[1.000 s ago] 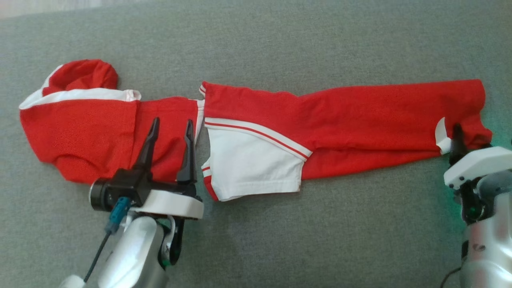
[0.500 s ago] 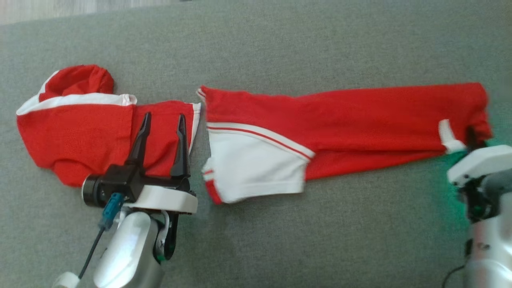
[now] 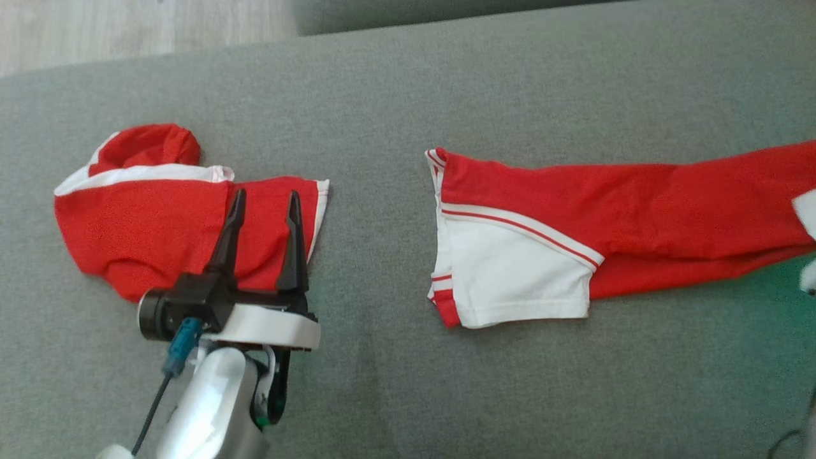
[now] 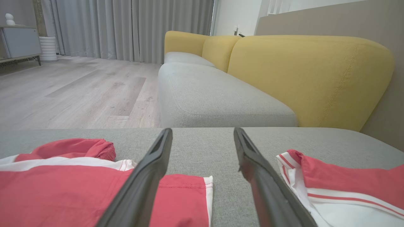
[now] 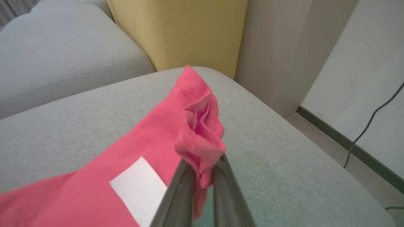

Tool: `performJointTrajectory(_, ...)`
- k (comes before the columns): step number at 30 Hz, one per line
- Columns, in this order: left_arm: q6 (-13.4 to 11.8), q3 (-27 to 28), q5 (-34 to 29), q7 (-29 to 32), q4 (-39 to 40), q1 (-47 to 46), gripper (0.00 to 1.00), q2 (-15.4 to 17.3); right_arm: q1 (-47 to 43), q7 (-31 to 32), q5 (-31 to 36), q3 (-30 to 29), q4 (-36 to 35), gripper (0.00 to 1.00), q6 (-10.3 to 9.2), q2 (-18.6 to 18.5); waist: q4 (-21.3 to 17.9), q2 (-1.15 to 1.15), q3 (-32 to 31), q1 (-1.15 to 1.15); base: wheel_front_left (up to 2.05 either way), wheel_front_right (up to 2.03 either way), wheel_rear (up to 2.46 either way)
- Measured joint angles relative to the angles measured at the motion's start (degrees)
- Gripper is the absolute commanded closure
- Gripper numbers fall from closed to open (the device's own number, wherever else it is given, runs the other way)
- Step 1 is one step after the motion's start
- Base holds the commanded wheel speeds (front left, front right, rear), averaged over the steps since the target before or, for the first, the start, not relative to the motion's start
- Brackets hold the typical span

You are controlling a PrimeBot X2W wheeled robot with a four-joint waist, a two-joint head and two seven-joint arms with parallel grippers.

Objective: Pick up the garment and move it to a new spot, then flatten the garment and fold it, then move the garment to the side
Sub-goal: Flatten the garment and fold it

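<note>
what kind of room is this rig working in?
Looks like a home living room, or a mock-up of one: a grey sofa seat with yellow backrests, a wood-plank floor, and floor-length grey curtains near a low cabinet.

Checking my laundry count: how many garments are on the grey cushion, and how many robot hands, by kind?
Garments: 2, a folded garment and a long garment, both red and white, apart on the grey cushion.
Robot hands: 2, left hand open over the folded one, right hand shut on the long garment's end.
Total: 4.
</note>
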State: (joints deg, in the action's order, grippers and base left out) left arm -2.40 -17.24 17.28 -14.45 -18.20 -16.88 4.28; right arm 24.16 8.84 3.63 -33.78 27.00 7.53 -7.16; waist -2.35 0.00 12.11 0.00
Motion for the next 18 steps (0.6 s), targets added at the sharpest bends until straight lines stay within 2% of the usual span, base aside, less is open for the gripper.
performJointTrajectory(6, 0.41, 0.10, -0.16, 0.00, -0.34, 1.44, 0.00, -0.66, -0.39, -0.26, -1.12, 6.45, -5.13, 1.00, 0.00, 3.45, 0.69, 0.00, -3.08, 0.00, 0.00, 0.00, 0.00)
performJointTrajectory(10, 0.41, 0.12, -0.16, 0.00, -0.44, 3.35, 0.00, -0.94, -3.14, 0.63, -3.94, 13.13, -9.96, 1.00, 0.00, 4.21, 1.50, 0.00, -5.70, 0.00, 0.00, 0.00, 0.00)
performJointTrajectory(18, 0.41, 0.65, -0.18, 0.00, -0.44, 5.38, 0.00, -0.99, -9.86, 1.15, -16.10, 30.30, -11.49, 1.00, 0.00, 4.36, 3.78, 0.00, -8.73, -0.01, 0.00, 0.00, 0.00)
